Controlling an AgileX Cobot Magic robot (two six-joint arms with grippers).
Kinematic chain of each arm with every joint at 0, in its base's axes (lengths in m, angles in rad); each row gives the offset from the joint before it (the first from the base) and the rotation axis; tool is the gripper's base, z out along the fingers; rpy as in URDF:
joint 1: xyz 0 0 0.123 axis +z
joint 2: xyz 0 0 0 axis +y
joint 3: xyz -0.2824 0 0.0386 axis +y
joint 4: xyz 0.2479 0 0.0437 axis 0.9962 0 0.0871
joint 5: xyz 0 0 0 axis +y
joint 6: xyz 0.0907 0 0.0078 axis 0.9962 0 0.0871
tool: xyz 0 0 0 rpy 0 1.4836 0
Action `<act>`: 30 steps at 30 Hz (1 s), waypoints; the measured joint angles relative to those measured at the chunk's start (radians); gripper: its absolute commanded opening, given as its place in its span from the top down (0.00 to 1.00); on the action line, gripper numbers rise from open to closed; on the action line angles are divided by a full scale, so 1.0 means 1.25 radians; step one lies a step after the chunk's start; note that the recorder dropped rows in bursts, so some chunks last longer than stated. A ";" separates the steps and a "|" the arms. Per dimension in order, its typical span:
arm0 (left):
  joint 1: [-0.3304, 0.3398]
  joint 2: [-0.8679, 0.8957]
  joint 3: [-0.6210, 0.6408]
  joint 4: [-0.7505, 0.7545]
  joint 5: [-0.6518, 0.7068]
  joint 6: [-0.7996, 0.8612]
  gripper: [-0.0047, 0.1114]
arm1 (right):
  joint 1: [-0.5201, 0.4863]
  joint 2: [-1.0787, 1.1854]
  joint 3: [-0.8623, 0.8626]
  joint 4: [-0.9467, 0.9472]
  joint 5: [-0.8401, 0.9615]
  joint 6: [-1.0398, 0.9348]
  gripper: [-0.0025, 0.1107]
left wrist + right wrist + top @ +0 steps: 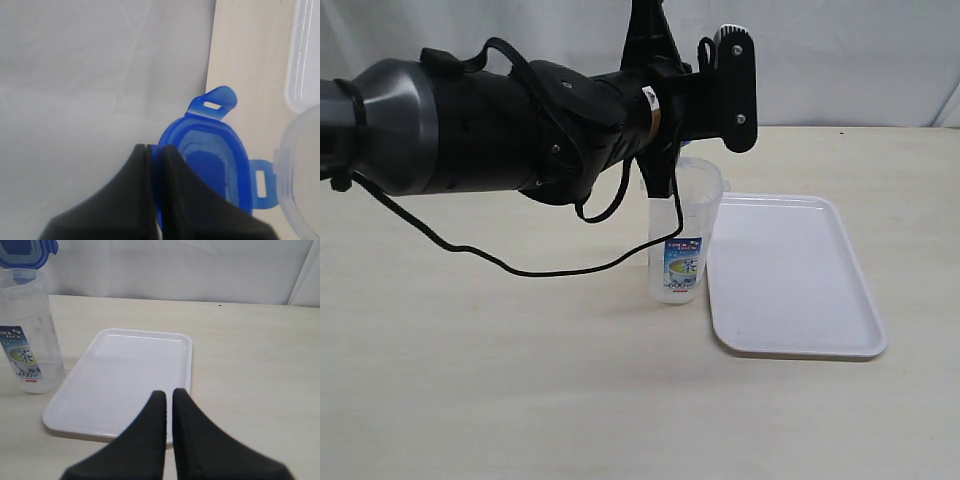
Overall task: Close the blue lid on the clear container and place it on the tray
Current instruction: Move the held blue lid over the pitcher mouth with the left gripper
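The blue lid (pixel 212 160) hangs in the air, its edge pinched between the fingers of my left gripper (pixel 152 148), which is shut on it. In the right wrist view the blue lid (pixel 22 251) sits just above the open mouth of the clear container (pixel 27 335). The clear container (pixel 684 235) stands upright on the table, touching the left edge of the white tray (pixel 790 275). Its rim (pixel 300 175) shows beside the lid in the left wrist view. My right gripper (pixel 169 392) is shut and empty, held up in front of the tray (pixel 130 375).
My left arm (pixel 520 125) fills the upper left of the exterior view and hides the lid and the container's mouth there. A loose black cable (pixel 520 265) hangs from it in a loop in the air. White curtain behind the table.
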 measured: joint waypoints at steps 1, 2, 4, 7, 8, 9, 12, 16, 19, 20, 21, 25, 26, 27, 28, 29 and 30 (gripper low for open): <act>0.000 0.000 0.000 0.000 -0.002 0.005 0.96 | 0.000 0.000 0.000 0.000 0.000 0.000 0.94; 0.000 0.000 0.000 0.000 -0.004 0.010 0.96 | 0.000 0.000 0.000 0.000 0.000 0.000 0.94; 0.000 0.000 0.000 0.000 -0.009 0.016 0.96 | 0.000 0.000 0.000 0.000 0.000 0.000 0.94; 0.000 0.000 0.000 0.001 -0.021 0.016 0.96 | 0.000 0.000 0.000 0.000 0.000 0.000 0.94; 0.000 0.000 0.000 0.001 -0.022 0.016 0.96 | 0.000 0.000 0.000 0.000 0.000 0.000 0.94; 0.000 0.000 0.000 0.003 -0.022 0.016 0.96 | 0.000 0.000 0.000 0.000 0.000 0.000 0.94; -0.002 -0.005 0.000 0.003 -0.024 0.003 0.96 | 0.000 0.000 0.000 0.000 0.000 0.000 0.94; -0.003 -0.020 0.000 0.003 -0.040 -0.027 0.96 | 0.000 0.000 0.000 0.000 0.000 0.000 0.94; -0.003 -0.025 0.000 0.003 -0.057 -0.039 0.96 | 0.000 0.000 0.000 0.000 0.000 0.000 0.94; -0.003 -0.025 0.000 0.003 -0.061 -0.041 0.96 | 0.000 0.000 0.000 0.000 0.000 0.000 0.94; -0.003 -0.025 0.000 0.003 -0.064 -0.041 0.96 | 0.000 0.000 0.000 0.000 0.000 0.000 0.94; -0.003 -0.025 0.000 0.003 -0.069 -0.044 0.96 | 0.000 0.000 0.000 0.000 0.000 0.000 0.94; -0.003 -0.025 0.000 0.003 -0.069 -0.045 0.96 | 0.000 0.000 0.000 0.000 0.000 0.000 0.94; -0.003 -0.025 0.000 0.003 -0.069 -0.045 0.96 | 0.000 0.000 0.000 0.000 0.000 0.000 0.94; -0.003 -0.025 0.000 0.003 -0.069 -0.045 0.96 | 0.000 0.000 0.000 0.000 0.000 0.000 0.94; -0.003 -0.025 0.002 0.003 -0.069 -0.045 0.96 | 0.000 0.000 0.000 0.000 0.000 0.000 0.94; -0.003 -0.025 0.004 0.005 -0.069 -0.045 0.96 | 0.000 0.000 0.000 0.000 0.000 0.000 0.94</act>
